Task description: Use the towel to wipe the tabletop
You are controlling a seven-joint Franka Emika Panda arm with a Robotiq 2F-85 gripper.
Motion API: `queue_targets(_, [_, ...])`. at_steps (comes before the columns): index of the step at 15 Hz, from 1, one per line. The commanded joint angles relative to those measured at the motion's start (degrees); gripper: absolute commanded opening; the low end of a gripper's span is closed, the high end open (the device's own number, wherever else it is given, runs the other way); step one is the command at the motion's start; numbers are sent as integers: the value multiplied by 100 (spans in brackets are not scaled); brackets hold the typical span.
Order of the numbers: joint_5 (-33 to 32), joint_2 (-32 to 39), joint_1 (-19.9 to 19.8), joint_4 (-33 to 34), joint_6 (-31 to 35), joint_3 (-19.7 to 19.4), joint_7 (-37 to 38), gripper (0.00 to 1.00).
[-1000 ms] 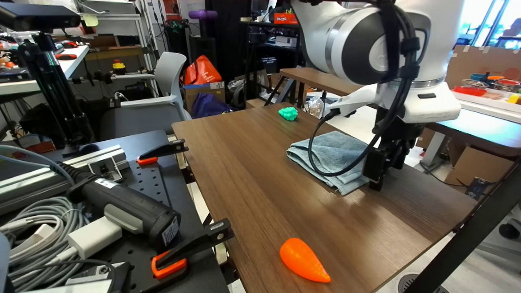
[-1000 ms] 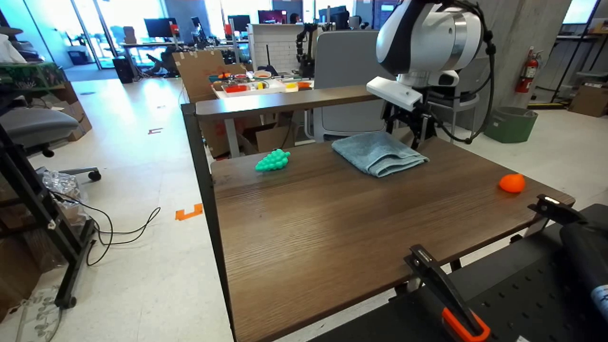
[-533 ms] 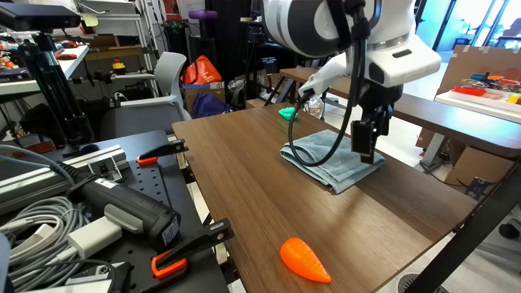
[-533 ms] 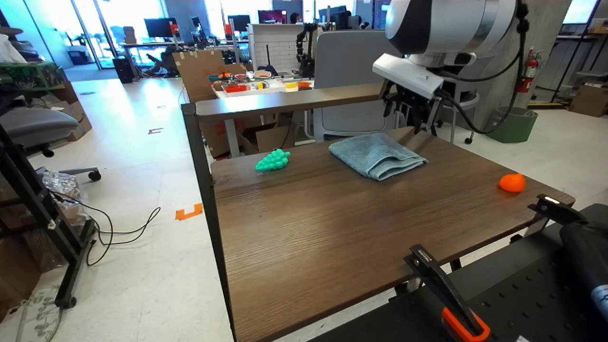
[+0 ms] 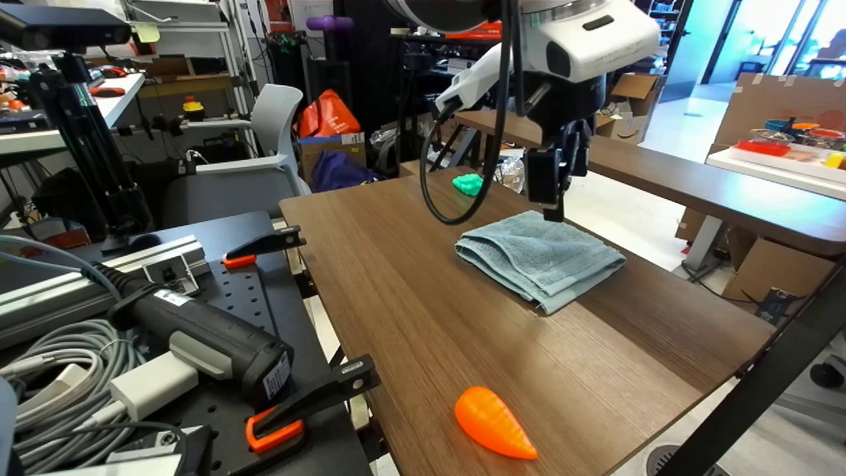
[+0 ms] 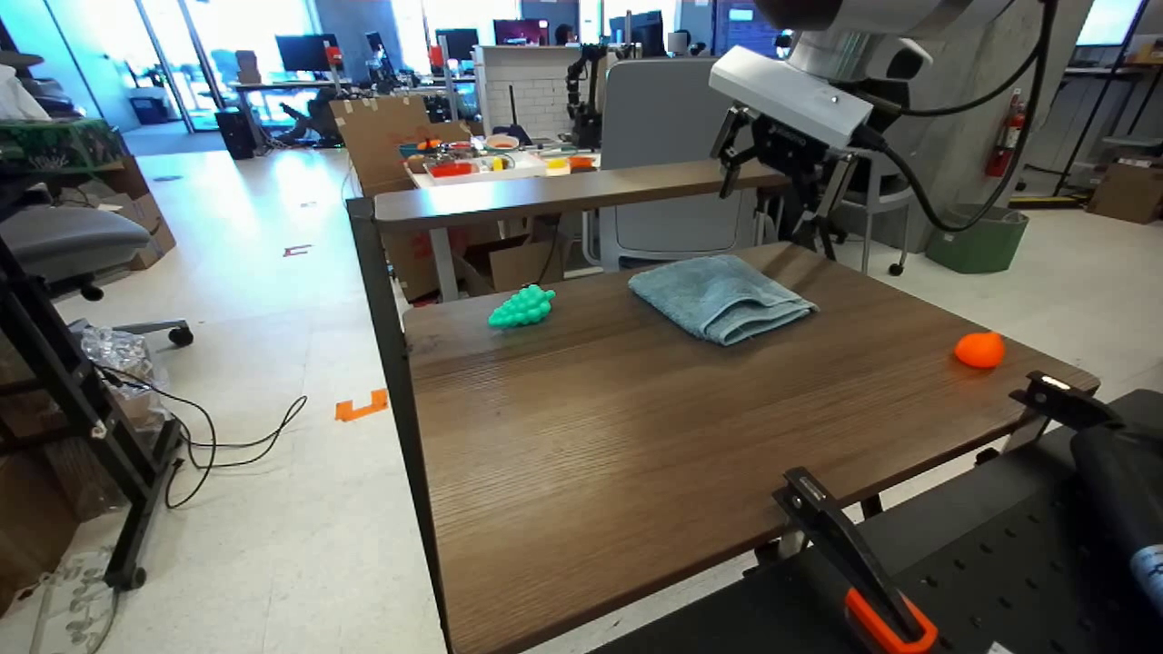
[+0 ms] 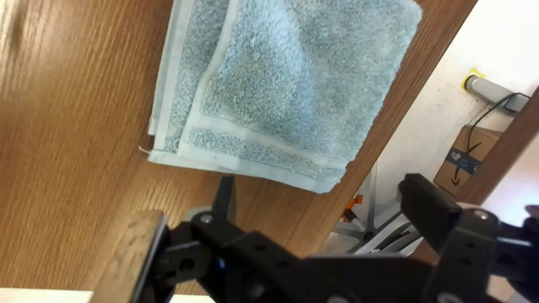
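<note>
in an exterior view, the arm (image 5: pixel 588 43) points down above the tabletop (image 5: pixel 410 284), near the towel (image 5: pixel 542 258) lying on it. in an exterior view, a green bin (image 6: pixel 977 250) stands beyond the tabletop, contents hidden. in the wrist view, the gripper (image 7: pixel 318 185) is spread wide, unclenched.

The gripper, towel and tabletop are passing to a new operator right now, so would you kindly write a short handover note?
Gripper: open, holding nothing, raised clear of the towel.
Towel: folded, lying on the tabletop, near the edge facing the second brown table.
Also on the tabletop: an orange carrot-shaped piece and a green bumpy piece.
Done: the pictures don't show whether any wiping has happened.
Left: if none has, probably grasp the towel and wipe, steering round both pieces.
</note>
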Motion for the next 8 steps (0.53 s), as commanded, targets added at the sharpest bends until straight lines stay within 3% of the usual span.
queue_targets(1, [220, 5, -12, -51, -27, 173, -178, 100])
queue_targets(5, [296, -261, -52, -399, 48, 266, -371, 100])
queue_targets(8, [260, 8, 56, -153, -15, 148, -261, 100])
